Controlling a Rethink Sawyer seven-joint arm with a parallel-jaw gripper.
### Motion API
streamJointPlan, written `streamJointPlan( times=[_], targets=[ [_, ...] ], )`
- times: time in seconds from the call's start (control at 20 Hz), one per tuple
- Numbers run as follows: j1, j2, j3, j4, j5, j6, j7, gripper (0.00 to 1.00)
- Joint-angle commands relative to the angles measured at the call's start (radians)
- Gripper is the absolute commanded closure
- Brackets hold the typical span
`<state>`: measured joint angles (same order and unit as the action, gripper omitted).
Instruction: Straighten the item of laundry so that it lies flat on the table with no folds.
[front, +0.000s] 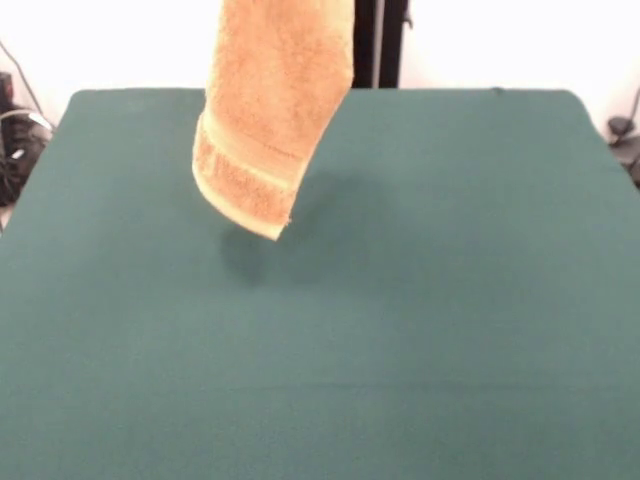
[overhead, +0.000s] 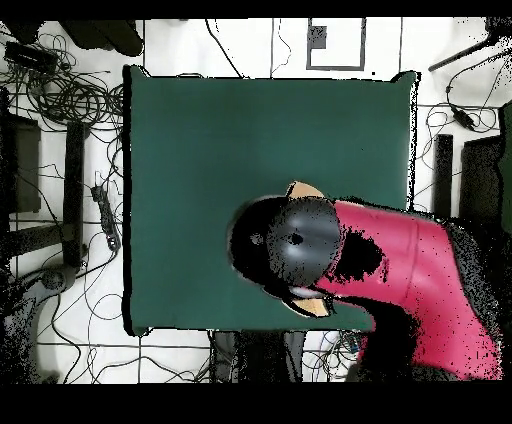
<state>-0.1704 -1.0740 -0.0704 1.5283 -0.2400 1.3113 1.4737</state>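
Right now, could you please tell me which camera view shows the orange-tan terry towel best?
The front view: the orange-tan terry towel hangs down from the top edge, its paler woven band visible, its lowest corner above the dark green cloth table. Overhead, the red and black arm hides all but small slivers.

The towel (front: 272, 110) runs off the front view's top edge; overhead, the arm (overhead: 400, 270) covers all but two slivers. The end effector stays hidden.
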Motion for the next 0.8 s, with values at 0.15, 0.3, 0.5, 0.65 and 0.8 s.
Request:
streamJointPlan(
  times=[0.15,0.3,0.5,0.65,0.8],
  targets=[
    [0.028,0.182,0.143,0.119,0.033,-0.029,-0.002,1.0],
    [0.056,0.171,0.137,0.125,0.035,-0.031,0.032,1.0],
    [0.091,0.14,0.125,0.183,0.055,-0.084,0.066,1.0],
    [0.117,0.113,0.125,0.23,0.06,-0.138,0.062,1.0],
    [0.165,0.098,0.121,0.226,0.063,-0.125,0.098,1.0]
  ],
)
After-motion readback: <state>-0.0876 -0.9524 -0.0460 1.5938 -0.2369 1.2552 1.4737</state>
